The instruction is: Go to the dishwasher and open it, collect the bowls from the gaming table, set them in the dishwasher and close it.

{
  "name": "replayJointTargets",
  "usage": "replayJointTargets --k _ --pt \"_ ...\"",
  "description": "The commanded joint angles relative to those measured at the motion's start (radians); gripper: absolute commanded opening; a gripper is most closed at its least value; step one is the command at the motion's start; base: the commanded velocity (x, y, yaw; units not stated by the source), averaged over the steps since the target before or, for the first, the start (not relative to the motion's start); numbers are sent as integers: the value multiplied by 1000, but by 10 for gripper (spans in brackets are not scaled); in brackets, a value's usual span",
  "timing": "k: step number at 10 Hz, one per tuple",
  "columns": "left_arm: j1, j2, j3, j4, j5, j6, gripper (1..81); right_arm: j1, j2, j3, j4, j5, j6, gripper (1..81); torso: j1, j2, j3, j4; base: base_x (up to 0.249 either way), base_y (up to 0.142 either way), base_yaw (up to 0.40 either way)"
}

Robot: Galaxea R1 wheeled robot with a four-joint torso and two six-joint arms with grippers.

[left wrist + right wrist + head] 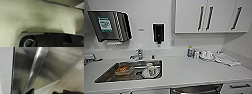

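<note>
The dishwasher (196, 89) shows as a strip of stainless steel just under the white counter's front edge, right of the sink. The right wrist view looks along its grey steel front (58, 64), and a long shiny handle bar (36, 68) runs across it. My right gripper (48, 91) is close to that front. Its two dark fingertips stand apart, and the bar passes beside one of them (31, 91). In the left wrist view there is speckled beige floor (37, 18) above dark parts of my arm. The bowls and the gaming table are out of view.
The counter (189, 70) holds a steel sink (106, 75) with a brown container (124, 70) and white crockery (150, 70) in it. A tap (137, 54) stands behind it. Bottles and cloths (209, 56) lie at the back right. White wall cabinets (209, 16) hang above.
</note>
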Motion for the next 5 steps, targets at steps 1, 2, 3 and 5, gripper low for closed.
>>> replayJointTargets --k 1,2,3,5 --pt "-54 -17 6 1 44 0 811 165 -33 36 19 -6 6 811 0 0 0 0 0 0 0" --pt "-53 -18 3 1 44 0 811 174 -33 38 18 -9 15 811 0 0 0 0 0 0 0" --pt "-54 -17 3 1 44 0 811 186 -29 31 16 -15 26 811 0 0 0 0 0 0 0" --pt "-54 -15 3 1 44 0 811 196 -9 -13 18 -15 38 811 0 0 0 0 0 0 0"
